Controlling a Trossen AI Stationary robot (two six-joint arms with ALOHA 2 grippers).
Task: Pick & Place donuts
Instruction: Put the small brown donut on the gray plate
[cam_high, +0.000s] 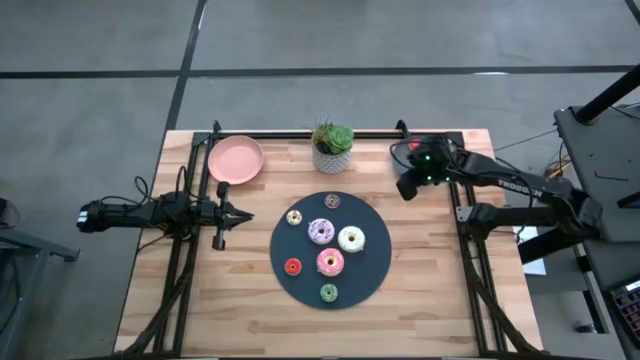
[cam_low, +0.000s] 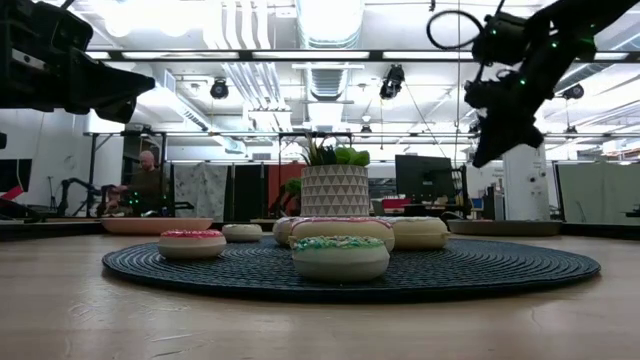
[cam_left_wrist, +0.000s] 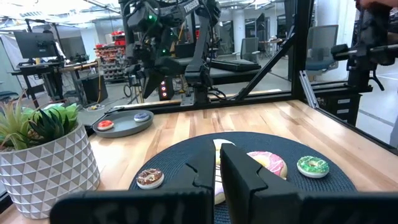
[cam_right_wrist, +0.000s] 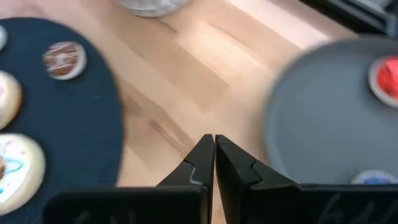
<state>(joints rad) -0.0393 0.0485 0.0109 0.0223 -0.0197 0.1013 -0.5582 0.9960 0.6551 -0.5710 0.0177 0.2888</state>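
Nearest, on the dark round mat, lie my donuts — green, red, pink, white, purple-white, cream and brown. My left gripper waits just left of the mat, jaws pressed together, empty. Farther back, my right gripper hangs above the grey plate, jaws pressed together on nothing — a red donut and a blue one lie there.
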